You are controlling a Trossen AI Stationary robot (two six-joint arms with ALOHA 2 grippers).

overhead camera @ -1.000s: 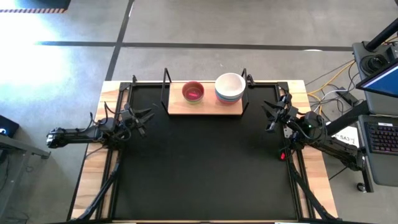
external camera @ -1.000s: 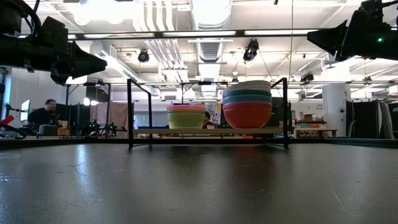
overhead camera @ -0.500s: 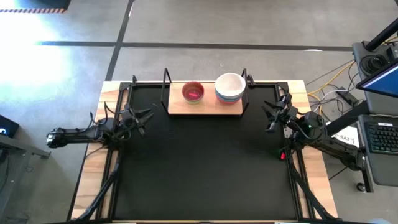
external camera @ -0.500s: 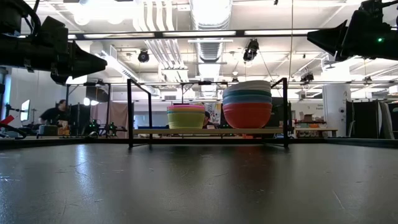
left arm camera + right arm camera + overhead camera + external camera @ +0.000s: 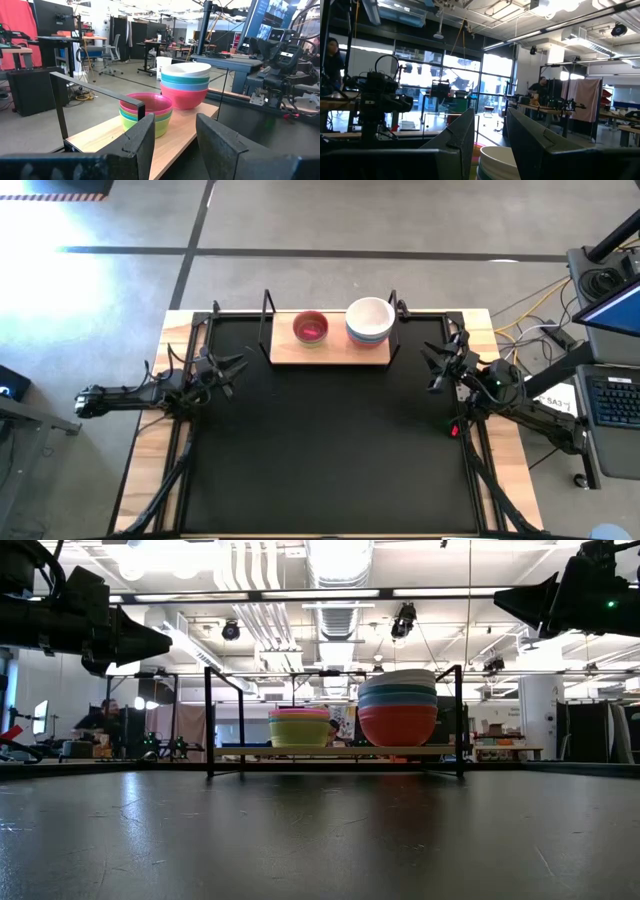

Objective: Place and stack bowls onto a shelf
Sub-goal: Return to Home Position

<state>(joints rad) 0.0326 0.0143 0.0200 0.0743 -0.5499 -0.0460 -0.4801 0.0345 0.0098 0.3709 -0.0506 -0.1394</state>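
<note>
The wooden shelf stands at the mat's far edge with black uprights at its ends. Two stacks of bowls rest on it. The left stack has a magenta bowl on top, with teal, green and yellow below. The right stack has a white bowl on top, then teal, grey-blue and red. My left gripper is open and empty over the mat's left side. My right gripper is open and empty over the mat's right side.
The large black mat covers the table in front of the shelf. Cables and a laptop stand are off the table's right side. A person shows far off in the room behind.
</note>
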